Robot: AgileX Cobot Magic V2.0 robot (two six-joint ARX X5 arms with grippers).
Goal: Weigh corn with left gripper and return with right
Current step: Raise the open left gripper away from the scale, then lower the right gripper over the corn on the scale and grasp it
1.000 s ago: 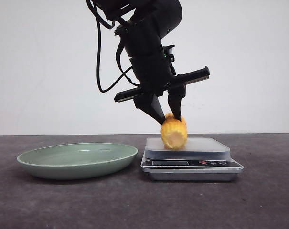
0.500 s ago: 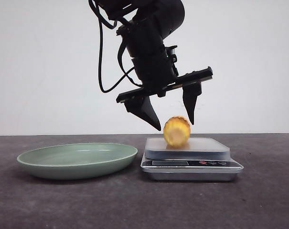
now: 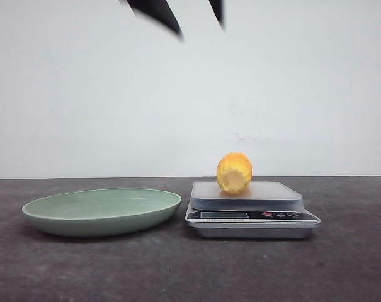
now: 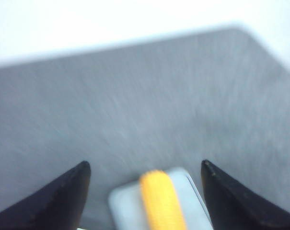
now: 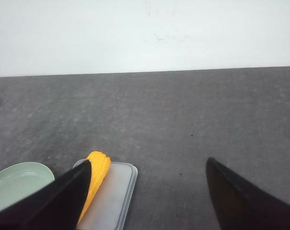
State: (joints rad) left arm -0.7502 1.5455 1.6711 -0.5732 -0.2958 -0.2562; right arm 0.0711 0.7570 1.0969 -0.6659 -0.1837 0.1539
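Yellow-orange corn (image 3: 234,172) lies on its side on the pale platform of the kitchen scale (image 3: 252,209), untouched by either arm. The scale stands on the dark grey bench (image 3: 190,264), just beside the green plate (image 3: 102,211). In the front view, only two black fingertips (image 3: 157,12) of the left gripper (image 3: 187,14) show at the upper edge, high above the scale and motion-blurred; the jaws are spread wide and grasp nothing. The left wrist view, also blurred, looks down on the corn between the parted fingers. The right gripper (image 5: 147,191) hangs high above the bench, jaws released and empty. The scale display and button markings are too small to read.
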